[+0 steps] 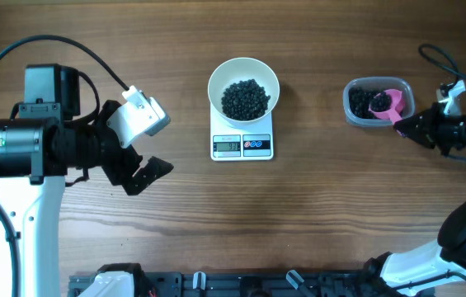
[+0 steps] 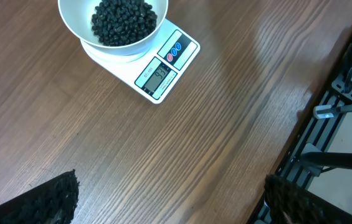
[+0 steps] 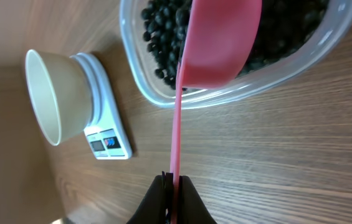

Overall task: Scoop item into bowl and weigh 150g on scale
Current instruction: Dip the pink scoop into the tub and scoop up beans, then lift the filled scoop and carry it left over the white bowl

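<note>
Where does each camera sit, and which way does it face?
Overhead: fixed above the wooden table, facing straight down; left arm and right arm show.
Left wrist: on the left arm, facing across the table to the round white bowl of tiny black beans on the small white rectangular scale; its dark fingertips show, wide apart.
Right wrist: on the right arm, facing along the pink plastic scoop into the clear plastic tub; its jaws show, shut on the handle.
Shared: all three show bowl and scale.

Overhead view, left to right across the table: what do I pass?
First the left gripper, jaws open → white bowl of beans on the scale → clear tub → right gripper, shut on the pink scoop.
</note>
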`<control>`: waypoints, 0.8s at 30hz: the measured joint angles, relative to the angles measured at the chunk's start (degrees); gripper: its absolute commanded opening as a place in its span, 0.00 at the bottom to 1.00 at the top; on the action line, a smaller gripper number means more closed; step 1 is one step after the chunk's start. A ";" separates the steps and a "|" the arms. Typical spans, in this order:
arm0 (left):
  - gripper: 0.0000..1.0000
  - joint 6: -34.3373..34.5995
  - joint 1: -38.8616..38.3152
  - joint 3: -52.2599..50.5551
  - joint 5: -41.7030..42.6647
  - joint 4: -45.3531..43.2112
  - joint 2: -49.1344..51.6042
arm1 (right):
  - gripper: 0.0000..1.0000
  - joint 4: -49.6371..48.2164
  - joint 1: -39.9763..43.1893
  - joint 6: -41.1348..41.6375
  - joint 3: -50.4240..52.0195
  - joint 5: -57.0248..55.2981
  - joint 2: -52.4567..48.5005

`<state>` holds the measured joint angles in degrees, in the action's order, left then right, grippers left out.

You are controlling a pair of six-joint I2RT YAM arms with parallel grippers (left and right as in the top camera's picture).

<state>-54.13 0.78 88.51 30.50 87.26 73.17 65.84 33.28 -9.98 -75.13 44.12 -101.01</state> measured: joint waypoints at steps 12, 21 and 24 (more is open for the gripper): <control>1.00 0.00 0.00 0.00 0.00 -0.02 0.00 | 0.04 1.46 0.00 -1.95 0.07 10.01 1.90; 1.00 0.00 0.00 0.00 0.02 0.00 0.00 | 0.05 1.42 -1.07 -1.62 0.07 15.06 7.45; 1.00 0.00 0.00 0.00 0.00 0.00 0.00 | 0.04 1.07 -3.50 -0.83 0.07 15.67 8.48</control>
<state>-54.13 0.78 88.51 30.50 87.26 73.17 66.92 29.78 -10.81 -75.07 59.79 -92.53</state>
